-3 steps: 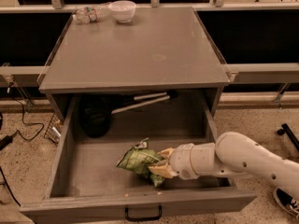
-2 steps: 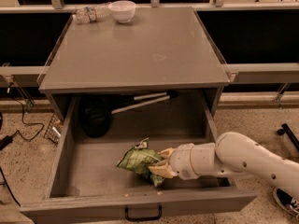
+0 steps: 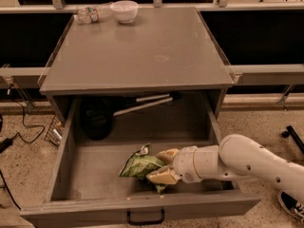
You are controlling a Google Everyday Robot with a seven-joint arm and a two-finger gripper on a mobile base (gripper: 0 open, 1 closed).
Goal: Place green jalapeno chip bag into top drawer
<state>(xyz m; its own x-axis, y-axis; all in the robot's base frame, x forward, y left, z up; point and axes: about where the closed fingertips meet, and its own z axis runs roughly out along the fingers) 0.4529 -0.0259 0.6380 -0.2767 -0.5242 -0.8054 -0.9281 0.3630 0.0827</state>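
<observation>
The green jalapeno chip bag lies low in the open top drawer, near the middle of its front part. My gripper reaches in from the right on a white arm. Its tan fingers sit on either side of the bag's right end and are opening to let it go. The bag's left end rests on or just above the drawer floor. The drawer's black handle shows at the bottom edge.
A black pan with a long pale handle lies in the back left of the drawer. A clear plastic bottle and a white bowl are at the back edge of the cabinet top, left of centre. Cables lie on the floor at left.
</observation>
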